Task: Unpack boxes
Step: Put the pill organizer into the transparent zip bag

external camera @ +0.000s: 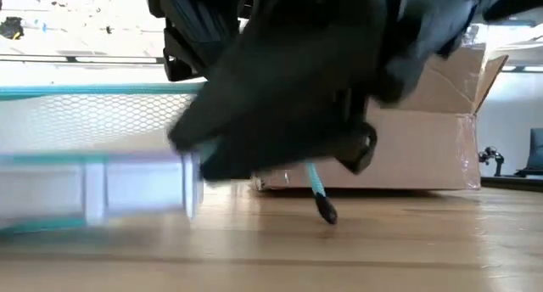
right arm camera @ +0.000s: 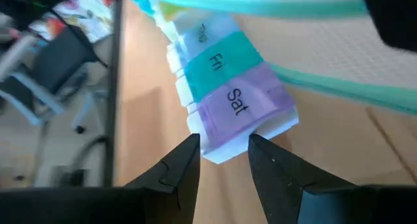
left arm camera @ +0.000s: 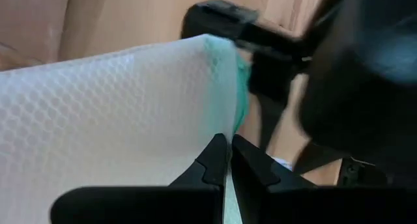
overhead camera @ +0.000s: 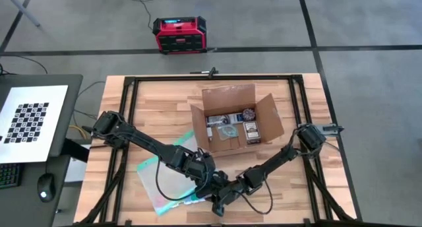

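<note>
You have the cardboard box (overhead camera: 237, 121) sitting open in the centre of the high view, slightly right, all four flaps folded outward and several small items lying inside it. In the low view the same box (external camera: 424, 148) stands at the right, behind the arms, with shiny tape on its side.

Your two grippers meet near the bottom centre of the high view, over the lower right corner of the clear teal-edged pouch (overhead camera: 165, 177), whose pinched edge is held up off the table (overhead camera: 119, 207) to the lower left of the box.

Your left gripper (left arm camera: 228, 160) has its jaws pressed together, pinching the edge of the pouch (left arm camera: 117, 113), whose honeycomb-textured wall fills the left half of the left wrist view.

Your right gripper (right arm camera: 221, 149) has its jaws partly spread, just short of the purple end of a weekly pill organiser (right arm camera: 225, 97); you can read "Fri" and "Sat" on its lids, and it pokes out from the pouch's mouth.

A red and black case (overhead camera: 179, 34) rests on the floor at the top of the high view
</note>
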